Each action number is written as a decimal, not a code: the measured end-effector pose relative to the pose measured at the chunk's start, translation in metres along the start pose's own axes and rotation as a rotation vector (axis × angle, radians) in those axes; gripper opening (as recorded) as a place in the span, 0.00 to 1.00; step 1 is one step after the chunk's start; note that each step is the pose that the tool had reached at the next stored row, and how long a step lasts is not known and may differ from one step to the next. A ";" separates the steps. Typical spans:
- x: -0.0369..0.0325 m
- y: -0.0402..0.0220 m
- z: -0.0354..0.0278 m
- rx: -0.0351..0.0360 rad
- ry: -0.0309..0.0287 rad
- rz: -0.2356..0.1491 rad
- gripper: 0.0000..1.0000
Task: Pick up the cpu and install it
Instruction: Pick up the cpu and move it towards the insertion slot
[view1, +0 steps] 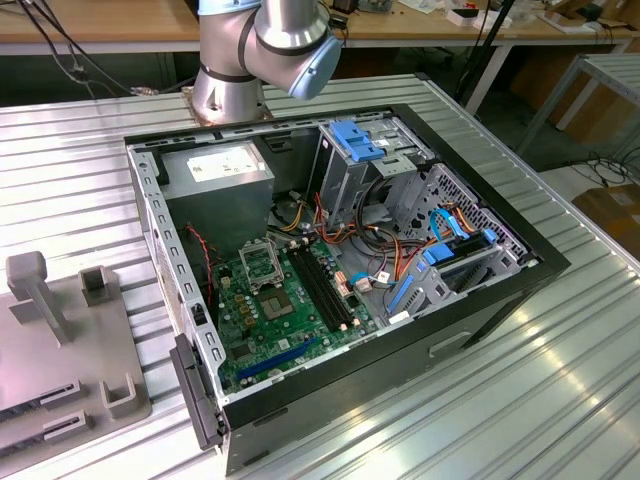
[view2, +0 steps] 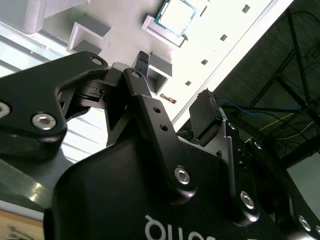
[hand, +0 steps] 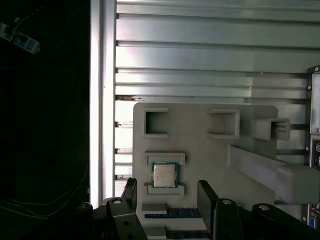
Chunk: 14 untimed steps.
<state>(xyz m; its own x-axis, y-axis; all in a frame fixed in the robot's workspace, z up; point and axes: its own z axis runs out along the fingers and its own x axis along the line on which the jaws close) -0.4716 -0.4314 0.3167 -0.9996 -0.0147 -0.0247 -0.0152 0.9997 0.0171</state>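
- I see the gripper (hand: 168, 199) part open, empty, near the cpu (hand: 165, 175).
- The cpu lies on the grey fixture plate (view1: 35, 372), at the exterior view's lower left.

Your ribbed metal table (view1: 560, 400) carries the open computer case (view1: 340, 385) in the middle, the arm's base (view1: 228, 98) standing just beyond its far wall, and a grey tray (view1: 40, 380) lying beside the case at the exterior view's left.
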 end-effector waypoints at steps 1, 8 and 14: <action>0.0000 0.0000 0.0003 0.0000 0.0000 0.000 0.60; 0.0001 0.0000 0.0027 0.0000 0.0001 0.000 0.60; 0.0001 -0.0001 0.0046 0.0000 0.0000 0.000 0.60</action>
<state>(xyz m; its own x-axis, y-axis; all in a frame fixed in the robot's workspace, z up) -0.4716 -0.4314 0.3121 -0.9996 -0.0148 -0.0247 -0.0152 0.9997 0.0171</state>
